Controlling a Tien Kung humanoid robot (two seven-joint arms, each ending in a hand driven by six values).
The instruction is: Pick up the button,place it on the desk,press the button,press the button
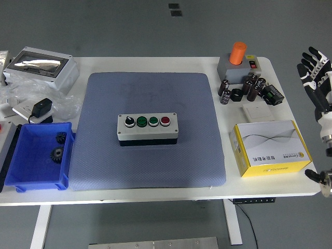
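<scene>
The button box (148, 129) is a grey case with a black selector knob, two green buttons and a red button (165, 121) in a row. It rests flat in the middle of the blue-grey mat (150, 93). My right hand (314, 70) is at the right picture edge, beyond the table's right side, fingers spread and empty, far from the box. My left arm is out of view.
A blue bin (36, 155) with black gears stands at the front left. A grey enclosure (41, 66), plastic bags and a black adapter (41, 109) lie at the back left. An orange-topped box (238, 59), black capacitors (249, 88) and a yellow-white carton (270, 148) occupy the right.
</scene>
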